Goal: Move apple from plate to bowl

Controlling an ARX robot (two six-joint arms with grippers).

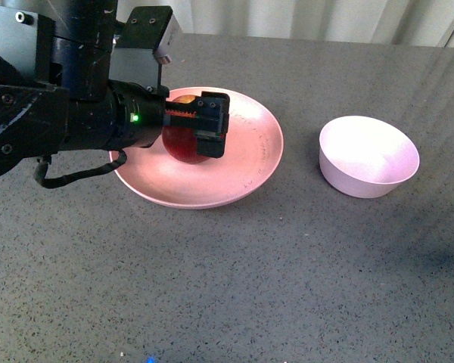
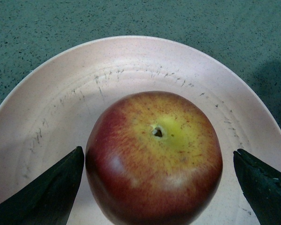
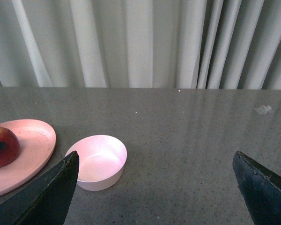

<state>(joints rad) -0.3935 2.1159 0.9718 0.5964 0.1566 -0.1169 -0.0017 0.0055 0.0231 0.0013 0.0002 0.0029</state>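
The left gripper [image 1: 208, 125] is down over the plate [image 1: 257, 144]. Its 2 fingers [image 2: 47, 192] are spread apart, and the apple [image 2: 154, 154] sits right between them, with the stem dip facing up. There is a thin gap on each side of the apple, so I think the gripper has not squeezed it yet. It holds nothing. The apple rests on the plate, under and between the fingers.

So the job has only begun. The reach looks done. The squeeze, the lift, the carry and the drop are all left to do.

The bowl [image 1: 371, 155] has nothing in it. It stands on the table [image 1: 250, 287], well apart from the left gripper, beside the plate.

The right gripper [image 3: 154, 161] is wide open and holds nothing. The bowl is ahead of it, near 1 of its fingers.

The front view hides most of the apple behind the gripper. Only the left wrist view shows the gaps. Only the right wrist view shows the right gripper.
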